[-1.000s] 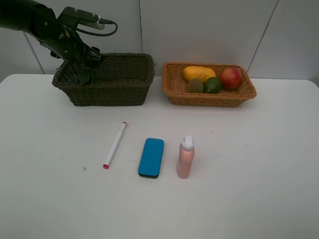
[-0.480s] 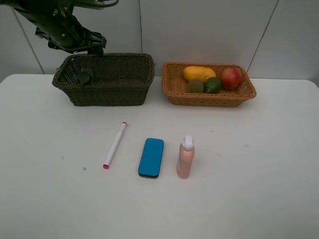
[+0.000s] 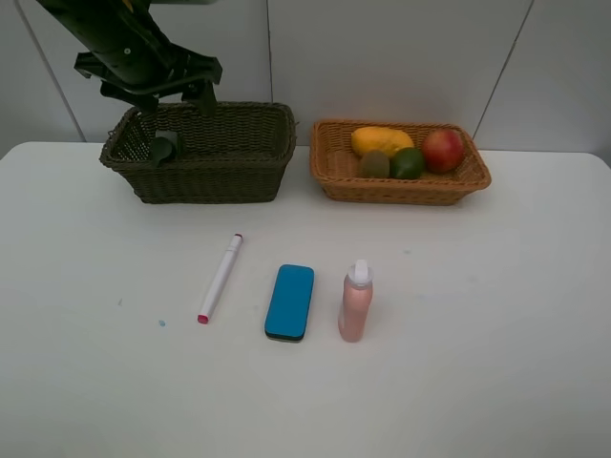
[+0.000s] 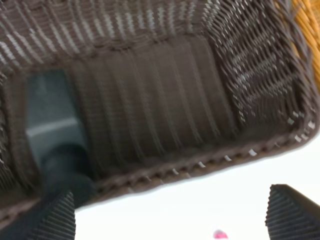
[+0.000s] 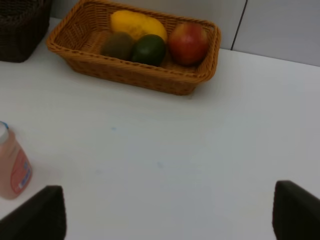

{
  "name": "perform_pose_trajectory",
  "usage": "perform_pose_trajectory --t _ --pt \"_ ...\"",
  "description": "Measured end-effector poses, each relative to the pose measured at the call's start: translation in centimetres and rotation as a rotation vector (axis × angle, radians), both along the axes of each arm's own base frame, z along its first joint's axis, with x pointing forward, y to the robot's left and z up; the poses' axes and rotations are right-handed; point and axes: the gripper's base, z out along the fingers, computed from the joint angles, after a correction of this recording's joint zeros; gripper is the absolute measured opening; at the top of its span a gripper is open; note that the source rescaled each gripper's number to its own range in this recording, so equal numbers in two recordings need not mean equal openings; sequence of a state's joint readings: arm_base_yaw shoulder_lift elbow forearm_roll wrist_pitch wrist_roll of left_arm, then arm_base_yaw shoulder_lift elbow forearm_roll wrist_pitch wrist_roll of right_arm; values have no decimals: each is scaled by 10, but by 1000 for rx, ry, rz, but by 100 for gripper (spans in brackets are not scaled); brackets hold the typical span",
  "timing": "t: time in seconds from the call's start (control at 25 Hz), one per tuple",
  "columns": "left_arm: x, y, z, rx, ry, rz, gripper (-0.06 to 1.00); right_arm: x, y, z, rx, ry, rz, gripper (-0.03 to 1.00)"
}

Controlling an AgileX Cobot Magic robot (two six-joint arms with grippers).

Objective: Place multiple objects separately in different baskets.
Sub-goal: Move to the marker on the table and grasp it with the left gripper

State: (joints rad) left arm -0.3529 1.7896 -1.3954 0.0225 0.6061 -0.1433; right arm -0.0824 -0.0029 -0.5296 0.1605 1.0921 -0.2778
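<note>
The dark olive-green basket [image 3: 205, 153] [image 4: 150, 115] holds the dark green pump bottle [image 3: 164, 146] [image 4: 52, 132], lying at its left end. My left gripper [image 3: 183, 91] [image 4: 170, 220] hovers open and empty above that basket. On the table lie the white pink-capped marker [image 3: 221, 277], the blue eraser block [image 3: 289, 301] and the upright pink spray bottle [image 3: 355, 301] [image 5: 12, 167]. The orange-tan basket [image 3: 401, 187] [image 5: 125, 72] holds the mango [image 5: 138, 24], kiwi [image 5: 119, 45], avocado [image 5: 149, 49] and pomegranate [image 5: 189, 42]. My right gripper [image 5: 165, 220] is open and empty above bare table.
The white table [image 3: 477, 315] runs wide to the right and front of the loose items. Grey wall panels [image 3: 382, 57] stand close behind both baskets. The marker's pink tip [image 4: 219, 234] shows just outside the dark basket's near wall.
My left gripper rose out of the dark basket's left end and shifted right above its rim. The pump bottle stayed lying inside. Nothing else moved.
</note>
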Motion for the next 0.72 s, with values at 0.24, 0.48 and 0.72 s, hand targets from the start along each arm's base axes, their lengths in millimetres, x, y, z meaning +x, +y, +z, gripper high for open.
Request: perform_pose_trajectory --t 0.24,0.48,0.72 --pt "-18 -16 -5 -10 143 81 100 0 0 0 0 0 0 100" --pt "-37 -36 -8 57 209 91 100 0 0 0 0 0 0 100" --pt "-57 -49 -30 83 244 129 100 0 0 0 0 0 0 100"
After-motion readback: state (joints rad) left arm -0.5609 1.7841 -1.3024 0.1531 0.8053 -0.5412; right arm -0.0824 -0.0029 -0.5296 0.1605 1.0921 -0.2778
